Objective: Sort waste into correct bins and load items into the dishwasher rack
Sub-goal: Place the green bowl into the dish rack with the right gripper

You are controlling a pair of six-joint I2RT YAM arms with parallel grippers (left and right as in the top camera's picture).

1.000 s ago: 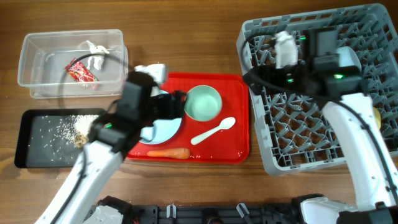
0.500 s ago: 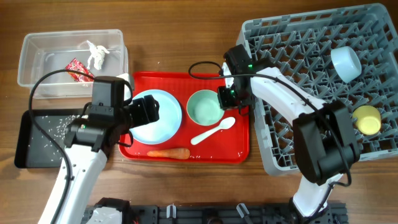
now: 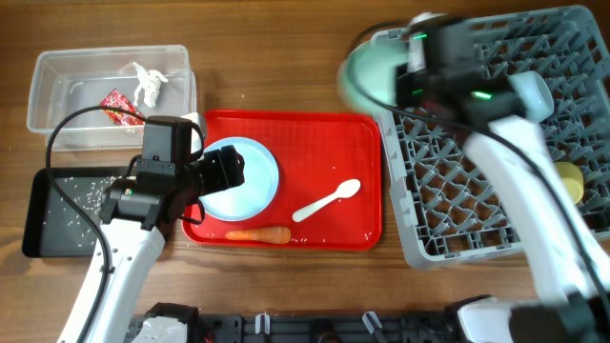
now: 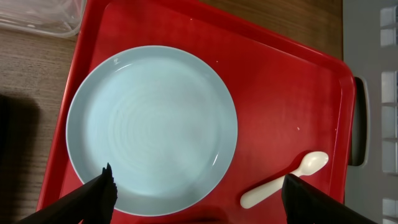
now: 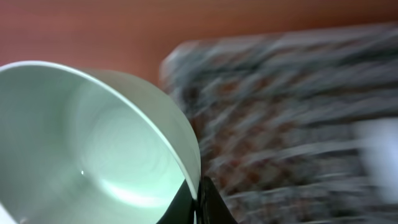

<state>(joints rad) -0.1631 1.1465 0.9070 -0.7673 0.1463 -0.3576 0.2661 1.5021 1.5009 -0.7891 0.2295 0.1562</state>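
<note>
The right gripper (image 5: 196, 210), clamped on the rim of the round mint-green bowl (image 3: 368, 76), held it tilted over the far-left corner of the square grey plastic dishwasher rack (image 3: 429, 200); free cells lay rightward. The left gripper (image 4: 199, 196) hovered, jaws apart, over the round pale blue plate (image 4: 152, 127).

Mint-green bowl (image 5: 93, 143) pinched at rim by fingers (image 5: 213, 210), blurred grey rack (image 5: 292, 124) behind
</note>
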